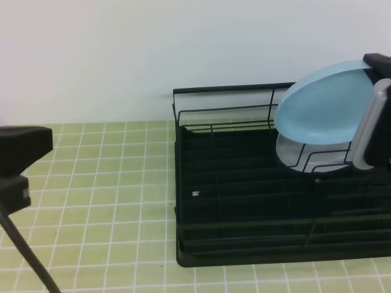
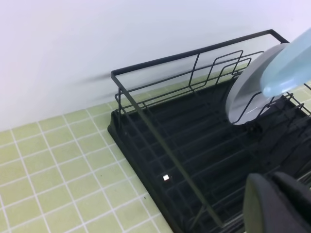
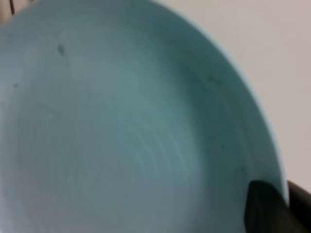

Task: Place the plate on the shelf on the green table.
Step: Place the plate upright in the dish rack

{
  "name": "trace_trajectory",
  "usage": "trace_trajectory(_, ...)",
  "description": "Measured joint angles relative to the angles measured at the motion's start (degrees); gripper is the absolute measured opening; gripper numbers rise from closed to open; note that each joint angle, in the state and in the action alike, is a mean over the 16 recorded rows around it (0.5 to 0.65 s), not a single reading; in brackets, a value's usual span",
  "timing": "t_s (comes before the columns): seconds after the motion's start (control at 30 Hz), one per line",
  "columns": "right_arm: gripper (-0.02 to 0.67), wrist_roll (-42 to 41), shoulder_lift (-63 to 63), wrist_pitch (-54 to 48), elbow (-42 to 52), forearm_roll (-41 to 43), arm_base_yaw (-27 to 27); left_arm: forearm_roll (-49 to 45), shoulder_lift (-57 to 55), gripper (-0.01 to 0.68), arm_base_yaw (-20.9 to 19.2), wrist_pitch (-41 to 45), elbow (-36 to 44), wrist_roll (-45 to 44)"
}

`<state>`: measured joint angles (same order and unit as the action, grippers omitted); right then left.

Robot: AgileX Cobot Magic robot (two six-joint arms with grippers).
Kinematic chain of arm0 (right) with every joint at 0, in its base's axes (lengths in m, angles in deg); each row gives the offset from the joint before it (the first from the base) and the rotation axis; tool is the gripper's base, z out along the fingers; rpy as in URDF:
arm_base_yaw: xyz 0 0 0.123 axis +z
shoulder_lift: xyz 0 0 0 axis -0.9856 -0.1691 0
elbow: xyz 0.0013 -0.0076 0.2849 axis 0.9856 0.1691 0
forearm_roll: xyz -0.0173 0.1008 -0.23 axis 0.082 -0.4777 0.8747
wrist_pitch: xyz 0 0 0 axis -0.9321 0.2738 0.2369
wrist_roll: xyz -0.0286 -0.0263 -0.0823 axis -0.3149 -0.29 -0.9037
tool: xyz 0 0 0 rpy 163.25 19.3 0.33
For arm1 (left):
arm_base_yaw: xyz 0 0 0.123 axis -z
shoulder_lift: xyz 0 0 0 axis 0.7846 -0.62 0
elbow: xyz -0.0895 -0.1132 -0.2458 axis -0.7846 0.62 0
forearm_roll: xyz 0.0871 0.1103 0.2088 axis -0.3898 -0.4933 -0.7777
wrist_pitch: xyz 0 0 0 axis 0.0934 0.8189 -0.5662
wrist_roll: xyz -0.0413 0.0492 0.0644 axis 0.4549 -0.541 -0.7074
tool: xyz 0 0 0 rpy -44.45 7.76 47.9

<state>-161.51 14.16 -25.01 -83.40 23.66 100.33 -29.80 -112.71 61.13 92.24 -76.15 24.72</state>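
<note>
A light sky-blue plate point(image 1: 324, 104) is held tilted in the air above the far right part of a black wire dish rack point(image 1: 244, 207), gripped at its rim by the right gripper point(image 3: 272, 206), whose dark fingers are seen clamped on the plate's lower right edge in the right wrist view. In the high view the right arm's grey and black body is seen at the right edge of the frame, against the plate's rim. Below and behind the blue plate, a grey-white plate point(image 1: 293, 155) is seen standing between the upright wire dividers at the far right of the rack; the blue plate overlaps it in the high view, and whether the two touch cannot be told. The rack is set on the green tiled bench point(image 1: 98, 195), with its back railing close to the white wall at the bench's far edge. A small white speck point(image 1: 195, 193) is visible on the rack's black tray base, near its left side. The left gripper point(image 1: 18, 152) is seen at the left edge of the bench, well apart from the rack, with its jaws shut and nothing held. In the left wrist view, a dark rounded part of that gripper fills the lower right corner.
</note>
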Motion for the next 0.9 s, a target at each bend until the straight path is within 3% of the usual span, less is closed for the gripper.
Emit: trace_trajectory(0.9, 0.001, -7.8, -7.9, 7.7, 0.0, -2.3, -0.1, -0.1, 0.0, 0.000, 0.0, 0.4, 0.0, -1.2)
